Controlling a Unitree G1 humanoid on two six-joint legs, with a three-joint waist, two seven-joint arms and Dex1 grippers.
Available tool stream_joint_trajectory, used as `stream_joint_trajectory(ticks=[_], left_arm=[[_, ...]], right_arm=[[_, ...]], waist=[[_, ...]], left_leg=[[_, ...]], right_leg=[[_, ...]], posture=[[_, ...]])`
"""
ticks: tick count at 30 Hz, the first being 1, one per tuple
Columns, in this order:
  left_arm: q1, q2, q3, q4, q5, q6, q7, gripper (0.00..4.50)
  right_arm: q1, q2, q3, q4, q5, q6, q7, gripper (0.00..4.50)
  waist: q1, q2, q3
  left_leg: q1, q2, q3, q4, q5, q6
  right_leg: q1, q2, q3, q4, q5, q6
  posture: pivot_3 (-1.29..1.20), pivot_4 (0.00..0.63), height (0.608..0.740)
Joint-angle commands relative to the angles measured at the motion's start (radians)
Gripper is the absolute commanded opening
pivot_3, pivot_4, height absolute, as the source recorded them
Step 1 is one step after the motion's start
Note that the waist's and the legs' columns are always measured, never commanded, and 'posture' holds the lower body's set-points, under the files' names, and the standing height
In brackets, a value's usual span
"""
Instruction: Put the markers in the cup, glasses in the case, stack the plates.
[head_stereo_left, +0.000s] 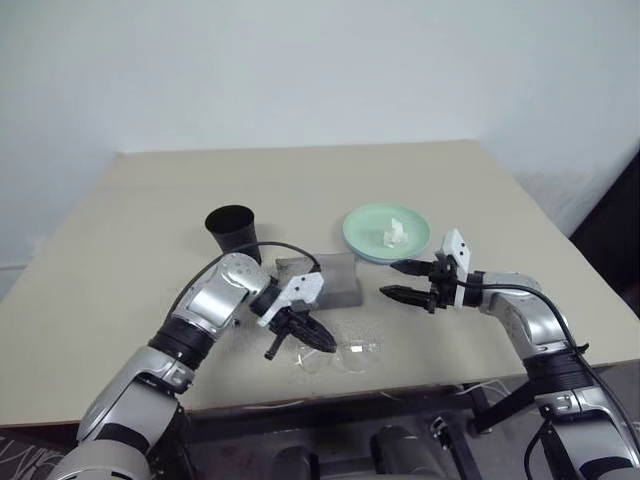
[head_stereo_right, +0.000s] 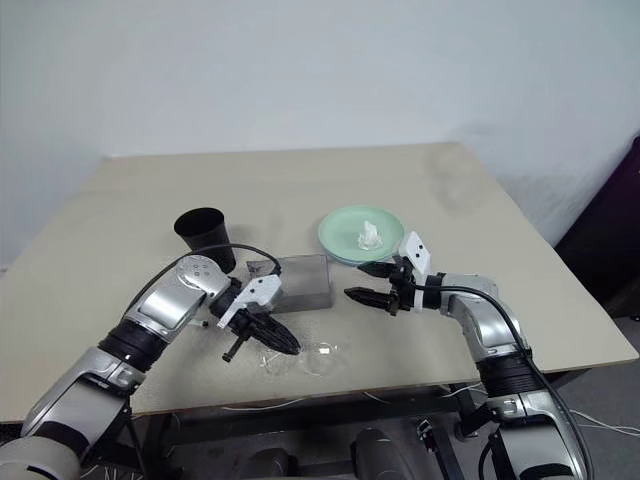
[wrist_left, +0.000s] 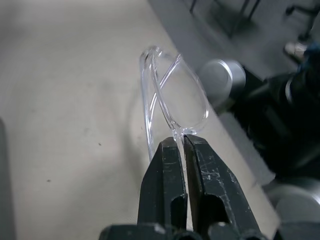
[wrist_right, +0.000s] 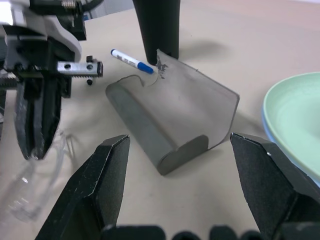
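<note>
My left gripper (head_stereo_left: 323, 342) is shut on the rim of the clear-framed glasses (wrist_left: 175, 95), near the table's front edge. The glasses (head_stereo_left: 347, 352) hang from its fingertips just over the tabletop. Behind them lies the grey case (head_stereo_left: 330, 277) with its flap standing up. My right gripper (head_stereo_left: 388, 279) hovers open to the right of the case, with nothing between its fingers. A white marker (wrist_right: 131, 61) with a blue cap lies between the case and the black cup (head_stereo_left: 232, 228). The mint green plate (head_stereo_left: 372, 222) rests on a light blue one.
A small white lumpy object (head_stereo_left: 395, 232) sits in the green plate. The beige table (head_stereo_left: 300, 180) stretches wide behind the cup and plates. Its front edge runs just below the glasses. A white wall stands behind the table.
</note>
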Motion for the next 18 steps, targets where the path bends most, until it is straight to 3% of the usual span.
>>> stream_joint_trajectory(ticks=[1,7,18], left_arm=[[-0.041,0.027,0.044,-0.047,-0.084,0.045,0.000,0.01],[-0.069,0.033,0.091,0.006,-0.058,0.009,0.000,0.01],[-0.272,-0.057,0.160,0.377,0.135,-0.344,0.201,0.01]], right_arm=[[-0.034,-0.007,-0.030,0.003,0.018,-0.022,0.005,3.49],[-0.057,-0.008,-0.042,0.050,0.009,-0.045,-0.006,3.49],[-0.081,-0.012,-0.055,0.100,0.002,-0.079,-0.010,3.49]], waist=[[0.000,0.000,0.000],[0.000,0.000,0.000],[0.016,0.000,0.000]], left_leg=[[0.000,0.000,0.000,0.000,0.000,0.000],[0.000,0.000,0.000,0.000,0.000,0.000],[0.000,0.000,0.000,0.000,0.000,0.000]], right_leg=[[0.000,0.000,0.000,0.000,0.000,0.000],[0.000,0.000,0.000,0.000,0.000,0.000],[0.000,0.000,0.000,0.000,0.000,0.000]], posture=[[0.00,0.000,0.740],[0.00,0.000,0.740],[0.00,0.000,0.740]])
